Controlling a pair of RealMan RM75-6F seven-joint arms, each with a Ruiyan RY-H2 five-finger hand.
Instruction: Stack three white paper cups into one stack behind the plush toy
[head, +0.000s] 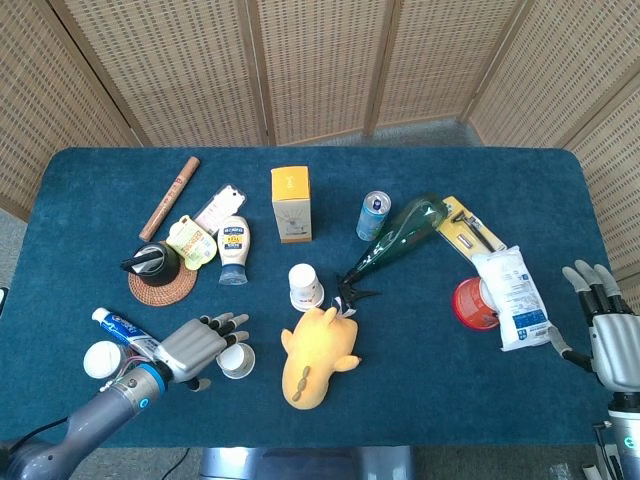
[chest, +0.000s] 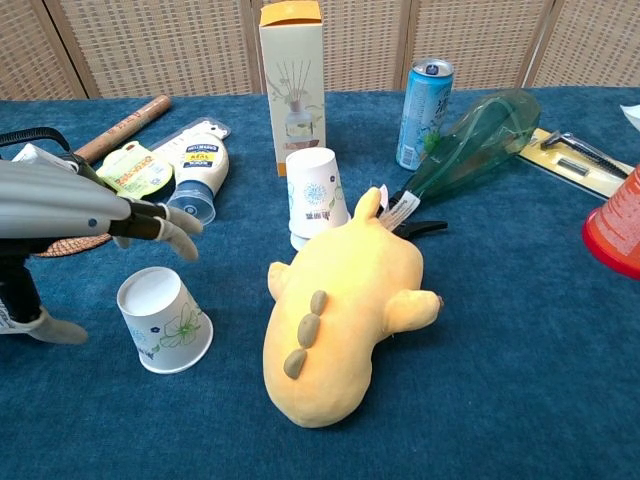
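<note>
While the head view shows one white cup (head: 305, 286) upside down just behind the plush toy (head: 316, 357), a second cup (head: 236, 360) sits left of the toy and a third (head: 102, 359) lies further left, so stacking looks barely begun. Fingers apart, the left hand (head: 197, 344) hovers at the second cup; the right hand (head: 605, 330) rests spread, far right. From the chest, the left hand (chest: 120, 215) hangs just left of that cup (chest: 165, 319), holding nothing. Blue cloth covers the table (chest: 520, 300); wicker screens (head: 320, 65) stand behind.

Behind your yellow plush toy (chest: 340, 315) stands an upside-down white paper cup (chest: 316, 196); another floral cup (chest: 164, 320) sits well left; a third (head: 100, 359) farther left.
</note>
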